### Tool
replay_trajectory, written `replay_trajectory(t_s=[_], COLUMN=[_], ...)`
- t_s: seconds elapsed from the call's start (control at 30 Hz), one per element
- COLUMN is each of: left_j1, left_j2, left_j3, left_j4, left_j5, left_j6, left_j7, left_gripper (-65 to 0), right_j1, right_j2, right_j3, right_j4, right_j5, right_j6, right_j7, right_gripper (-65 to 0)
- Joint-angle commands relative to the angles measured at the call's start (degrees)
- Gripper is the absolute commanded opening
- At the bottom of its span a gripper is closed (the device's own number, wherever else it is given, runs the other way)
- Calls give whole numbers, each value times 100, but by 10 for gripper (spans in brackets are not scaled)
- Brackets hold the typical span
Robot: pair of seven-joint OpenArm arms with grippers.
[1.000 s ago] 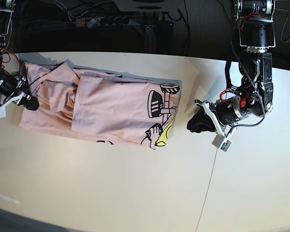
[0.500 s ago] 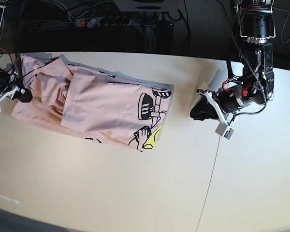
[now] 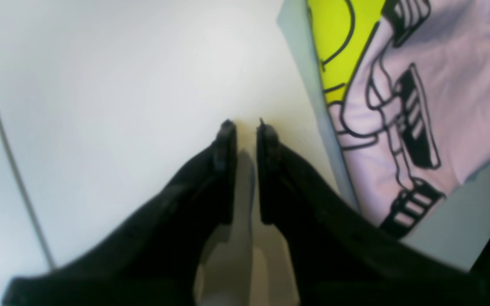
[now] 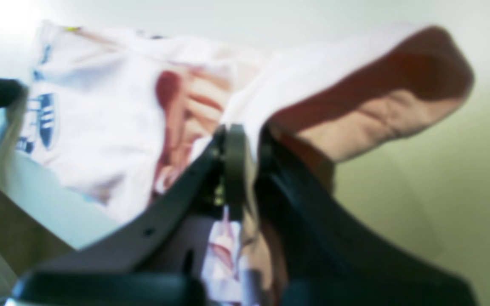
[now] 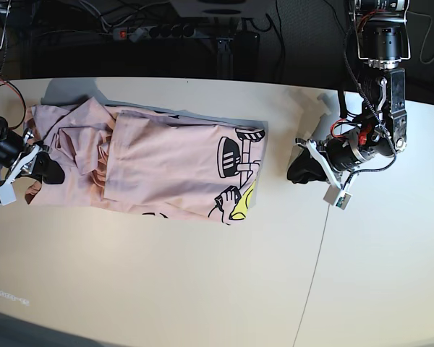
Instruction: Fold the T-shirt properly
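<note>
The T-shirt lies bunched and partly folded on the white table, toward ten o'clock in the base view, its black and yellow graphic at the three o'clock end. At the nine o'clock end the right gripper is clenched on a fold of the pink cloth, which rises over its fingers. The left gripper hovers over bare table at three o'clock of the shirt, apart from it, grasping nothing, its jaws nearly together with a narrow slit between them.
</note>
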Motion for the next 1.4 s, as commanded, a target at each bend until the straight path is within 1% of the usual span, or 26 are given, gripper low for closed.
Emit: replay_trajectory(t_s=[0.0,0.13,0.3,0.5,0.63,0.8,0.97,1.07,1.2,1.37], left_j1=[-144,-466,-645,-645,-645,-645,-645,-643,-645,-645], left_j2=[11,190,284,291,365,439,442,442,442,439], left_j3=[-4,-4,177,669,815,815,815,815,815,815], left_j4=[-98,-852,-1375,-1410,-1410,-1410,-1410,-1410,-1410,-1410], left_j5=[0,96,101,101,101,103,98,98,74,26], left_j6=[-14,-14,-14,-14,-14,-14,-14,-14,-14,-14], left_j7=[-33,-114,-114,-127,-133,-129,-131,-129,-125,-109], left_gripper=[-526,-527,-527,-527,-527,-527,-527,-527,-527,-527], right_j1=[72,249,507,955,1285,1665,1681,1683,1681,1683], right_j2=[153,11,-334,-734,-1060,-1554,-2022,-2277,-2485,-2608], right_j3=[55,35,-197,-1019,-1637,-2411,-2964,-3237,-3501,-3696], right_j4=[205,640,1036,1067,1067,1064,1054,1054,1054,1021], right_j5=[146,166,66,-282,-516,-981,-1394,-1897,-2465,-2957], right_j6=[208,208,208,208,205,162,164,164,164,162], right_j7=[120,94,70,76,120,192,273,271,291,382], right_gripper=[-650,-650,-650,-650,-650,-650,-650,-650,-650,-650])
